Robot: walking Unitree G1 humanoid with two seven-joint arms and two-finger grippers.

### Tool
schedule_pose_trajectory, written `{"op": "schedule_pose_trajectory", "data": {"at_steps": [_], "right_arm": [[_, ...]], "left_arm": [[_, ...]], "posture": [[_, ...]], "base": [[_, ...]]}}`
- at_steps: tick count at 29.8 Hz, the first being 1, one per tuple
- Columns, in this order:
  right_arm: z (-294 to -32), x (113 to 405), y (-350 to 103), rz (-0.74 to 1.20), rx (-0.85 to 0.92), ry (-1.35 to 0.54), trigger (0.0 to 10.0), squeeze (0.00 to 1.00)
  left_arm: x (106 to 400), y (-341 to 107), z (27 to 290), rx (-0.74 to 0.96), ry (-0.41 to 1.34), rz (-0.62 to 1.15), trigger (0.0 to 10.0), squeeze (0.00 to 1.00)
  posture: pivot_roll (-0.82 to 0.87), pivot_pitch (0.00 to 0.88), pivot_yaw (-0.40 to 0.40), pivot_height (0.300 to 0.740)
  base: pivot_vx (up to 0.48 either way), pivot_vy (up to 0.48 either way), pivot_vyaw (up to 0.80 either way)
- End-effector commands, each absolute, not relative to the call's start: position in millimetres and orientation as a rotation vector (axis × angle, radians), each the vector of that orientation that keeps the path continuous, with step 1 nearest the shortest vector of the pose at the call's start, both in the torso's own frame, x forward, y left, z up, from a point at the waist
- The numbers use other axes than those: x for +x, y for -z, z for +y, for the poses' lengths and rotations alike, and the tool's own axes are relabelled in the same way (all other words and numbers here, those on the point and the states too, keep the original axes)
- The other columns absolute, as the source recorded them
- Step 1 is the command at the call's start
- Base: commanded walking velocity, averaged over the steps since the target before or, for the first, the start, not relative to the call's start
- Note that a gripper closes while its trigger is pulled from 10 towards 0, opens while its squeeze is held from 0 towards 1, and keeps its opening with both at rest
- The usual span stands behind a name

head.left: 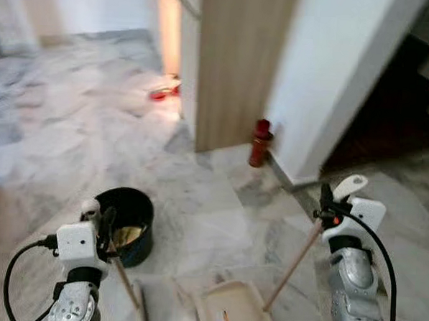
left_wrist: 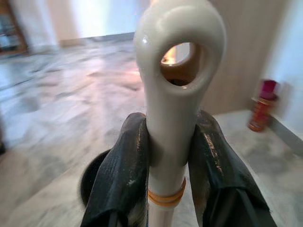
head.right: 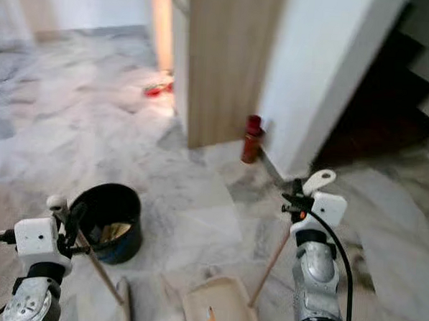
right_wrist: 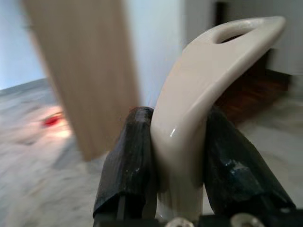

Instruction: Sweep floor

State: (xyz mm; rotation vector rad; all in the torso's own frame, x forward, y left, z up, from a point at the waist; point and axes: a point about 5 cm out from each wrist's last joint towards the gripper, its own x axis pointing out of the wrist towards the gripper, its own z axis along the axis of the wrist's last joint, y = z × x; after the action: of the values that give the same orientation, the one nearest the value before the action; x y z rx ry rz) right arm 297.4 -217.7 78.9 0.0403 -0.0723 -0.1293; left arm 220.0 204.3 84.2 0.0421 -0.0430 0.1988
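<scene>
Left gripper (left_wrist: 170,156) clamps the broom handle (left_wrist: 173,94); right gripper (right_wrist: 180,156) clamps the dustpan handle (right_wrist: 199,90). Head views add the dustpan (head.left: 235,309) on marble floor (head.left: 72,131), black bucket (head.left: 128,224) beside, red bottle (head.left: 261,143) against the wall.

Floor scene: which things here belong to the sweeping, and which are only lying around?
For sweeping: broom handle in left gripper; dustpan, its handle in right gripper; black bin.

Lying about: red bottle; red object.
</scene>
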Motion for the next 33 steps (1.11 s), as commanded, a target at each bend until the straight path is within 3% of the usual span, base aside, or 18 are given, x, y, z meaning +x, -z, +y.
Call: {"op": "schedule_pose_trajectory", "data": {"at_steps": [1,33], "right_arm": [[-226,297,-80,-0.077,0.031,0.158,10.0,0.00],[-247,291,-83,-0.089,-0.093,0.236,10.0,0.00]], "left_arm": [[224,-87,199,0.026,-0.183,-0.054,10.0,0.00],[225,-82,196,0.011,-0.147,-0.038,10.0,0.00]], "posture": [[0.03,0.053,-0.015,0.740],[0.01,0.052,-0.015,0.740]], "base": [[0.000,0.000,-0.80],[0.000,0.000,-0.80]]}}
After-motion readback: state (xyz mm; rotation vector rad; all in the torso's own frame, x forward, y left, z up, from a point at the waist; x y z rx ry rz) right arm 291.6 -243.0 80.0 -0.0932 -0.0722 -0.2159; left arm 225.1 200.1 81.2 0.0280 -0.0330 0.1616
